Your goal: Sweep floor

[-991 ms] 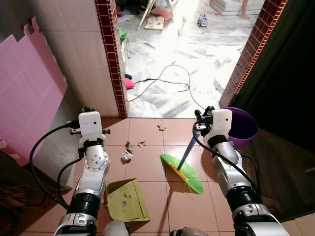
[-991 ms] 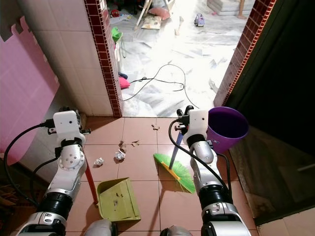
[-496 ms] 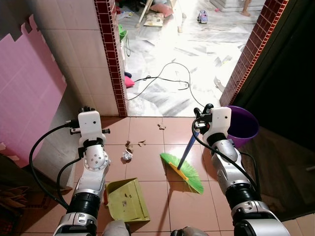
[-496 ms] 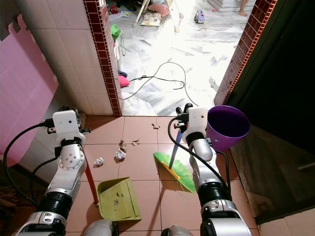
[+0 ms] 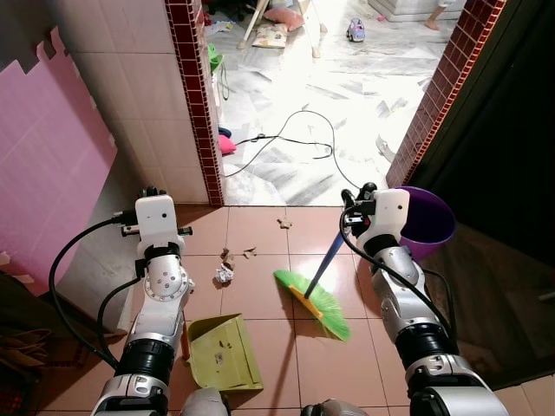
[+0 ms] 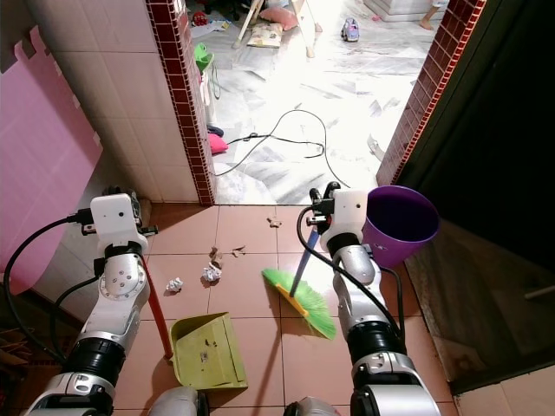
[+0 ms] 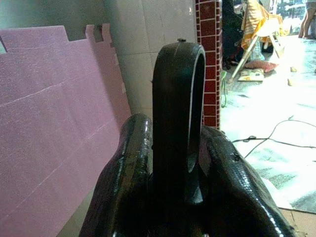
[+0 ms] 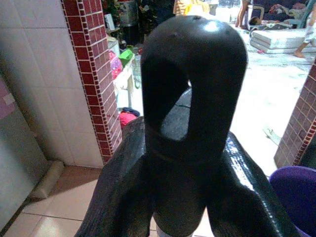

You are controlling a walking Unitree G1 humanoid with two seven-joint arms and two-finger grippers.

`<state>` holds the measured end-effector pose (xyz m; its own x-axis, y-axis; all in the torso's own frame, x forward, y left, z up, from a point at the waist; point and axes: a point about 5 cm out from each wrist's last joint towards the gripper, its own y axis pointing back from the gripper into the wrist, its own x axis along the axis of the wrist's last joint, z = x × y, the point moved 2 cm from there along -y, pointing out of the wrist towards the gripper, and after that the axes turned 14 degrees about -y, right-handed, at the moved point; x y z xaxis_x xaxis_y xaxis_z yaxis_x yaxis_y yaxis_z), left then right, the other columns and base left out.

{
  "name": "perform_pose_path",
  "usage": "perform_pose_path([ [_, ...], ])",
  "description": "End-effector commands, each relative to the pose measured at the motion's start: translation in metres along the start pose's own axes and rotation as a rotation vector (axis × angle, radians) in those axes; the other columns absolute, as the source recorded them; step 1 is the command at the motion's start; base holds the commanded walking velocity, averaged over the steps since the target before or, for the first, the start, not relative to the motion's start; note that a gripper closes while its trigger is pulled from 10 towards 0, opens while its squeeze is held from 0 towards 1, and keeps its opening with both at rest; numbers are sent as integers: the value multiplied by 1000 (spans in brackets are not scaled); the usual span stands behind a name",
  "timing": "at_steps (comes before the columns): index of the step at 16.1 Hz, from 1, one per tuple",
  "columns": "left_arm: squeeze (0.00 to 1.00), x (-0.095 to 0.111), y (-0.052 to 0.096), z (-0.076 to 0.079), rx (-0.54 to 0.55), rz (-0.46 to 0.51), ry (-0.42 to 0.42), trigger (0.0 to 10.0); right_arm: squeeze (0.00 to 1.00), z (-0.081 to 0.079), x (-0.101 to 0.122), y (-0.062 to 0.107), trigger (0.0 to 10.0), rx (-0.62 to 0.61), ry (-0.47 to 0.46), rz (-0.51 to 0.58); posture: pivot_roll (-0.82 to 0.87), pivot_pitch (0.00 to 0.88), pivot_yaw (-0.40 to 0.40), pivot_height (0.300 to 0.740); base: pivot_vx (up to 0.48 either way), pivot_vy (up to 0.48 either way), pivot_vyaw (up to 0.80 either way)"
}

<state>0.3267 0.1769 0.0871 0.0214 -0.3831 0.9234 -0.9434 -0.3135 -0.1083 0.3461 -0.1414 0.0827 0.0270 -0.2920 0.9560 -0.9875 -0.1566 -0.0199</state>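
My right gripper (image 5: 357, 198) is shut on the black looped top (image 8: 192, 89) of a broom's blue handle (image 5: 324, 261). The broom's green bristle head (image 5: 314, 302) rests on the terracotta floor tiles, just right of the litter. My left gripper (image 6: 111, 196) is shut on the black looped end (image 7: 177, 118) of a red handle (image 6: 157, 314). That handle leads down to a green dustpan (image 5: 222, 351) lying on the floor close in, with a few scraps in it. Crumpled paper (image 5: 224, 275), another wad (image 6: 174, 284) and small scraps (image 5: 284, 224) lie between dustpan and doorway.
A purple bucket (image 5: 431, 227) stands at the right beside a brick doorpost (image 5: 434, 104). A tiled wall with a brick edge (image 5: 198, 113) and a pink foam mat (image 5: 52, 165) are on the left. A black cable (image 5: 295, 143) loops over the marble floor beyond the doorway.
The broom head has slid a little to the left, toward the litter, and its handle leans more. The left arm and dustpan have stayed put.
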Motion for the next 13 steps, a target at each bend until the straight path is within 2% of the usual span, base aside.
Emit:
perform_pose_path([
  [1,0,10,-7,-4,15,38,-2,10000,0,-2,1,-1,10000,5,-29,5,-34,0,10,740,0,0,0],
  [4,0,13,-8,-9,31,58,-2,10000,0,7,1,1,10000,-13,-18,-6,-38,0,10,740,0,0,0],
  [7,0,14,-10,-11,42,58,1,10000,0,8,2,1,10000,-12,-15,-5,-42,0,10,740,0,0,-723],
  [9,0,17,-11,-12,49,68,0,10000,0,6,2,1,10000,-6,-16,-2,-42,0,8,740,251,0,-800],
  [13,0,33,-14,-18,91,122,17,10000,0,3,6,0,10000,14,-10,14,-45,0,7,740,323,288,0],
])
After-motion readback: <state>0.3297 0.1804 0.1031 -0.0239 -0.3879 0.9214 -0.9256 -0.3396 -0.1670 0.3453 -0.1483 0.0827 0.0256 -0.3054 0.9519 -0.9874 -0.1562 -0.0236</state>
